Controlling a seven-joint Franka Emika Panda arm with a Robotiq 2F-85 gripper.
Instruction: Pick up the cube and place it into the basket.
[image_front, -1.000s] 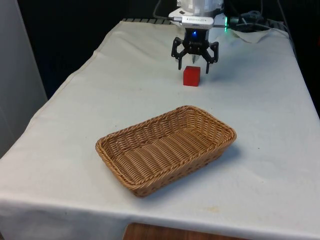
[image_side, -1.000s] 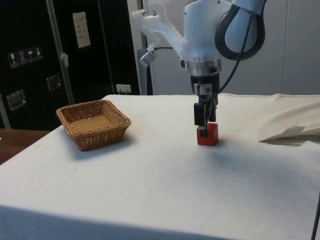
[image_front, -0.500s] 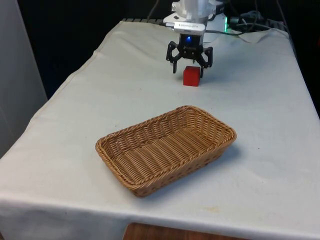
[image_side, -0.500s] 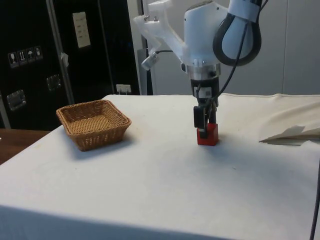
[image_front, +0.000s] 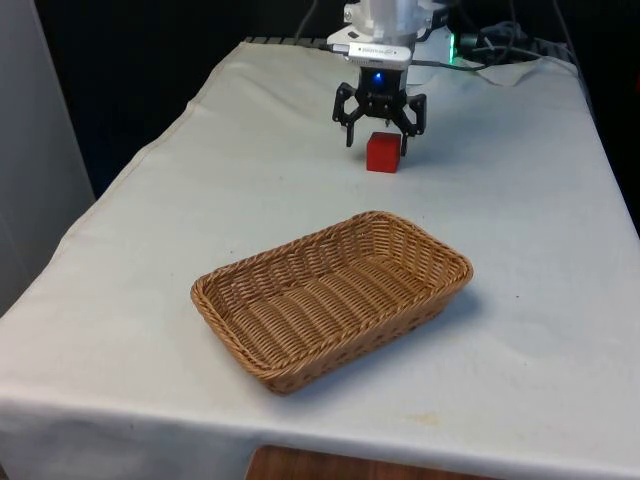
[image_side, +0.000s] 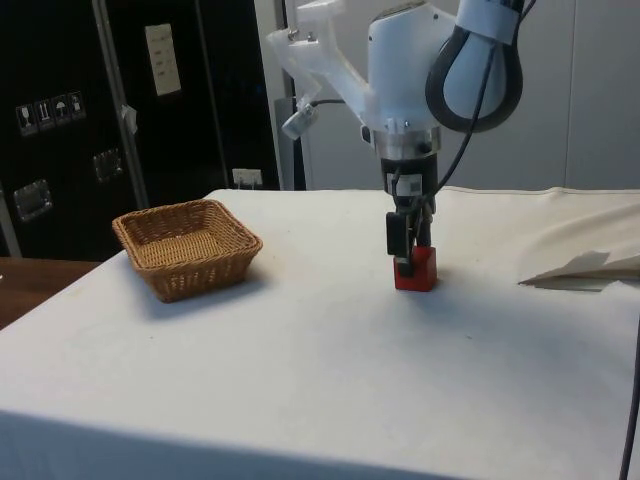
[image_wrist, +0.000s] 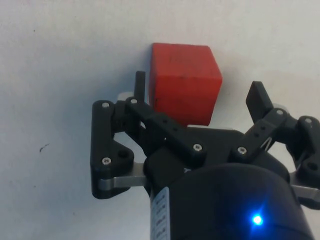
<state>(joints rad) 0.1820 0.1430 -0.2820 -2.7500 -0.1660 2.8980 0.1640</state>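
— Where was the cube (image_front: 382, 152) when you looked?

— On the white surface (image_front: 150, 250), toward the far end, with the wicker basket (image_front: 331, 297) well apart from it, at about 7 o'clock of it in the front view. Nothing was in the basket.

— And the claw (image_front: 379, 128)?

— I had it low over the cube, spread wide, one finger (image_wrist: 140, 86) just beside a red face and the other standing clear. I judged it straddled the block that way so a squeeze would catch two opposite faces. It gripped nothing.
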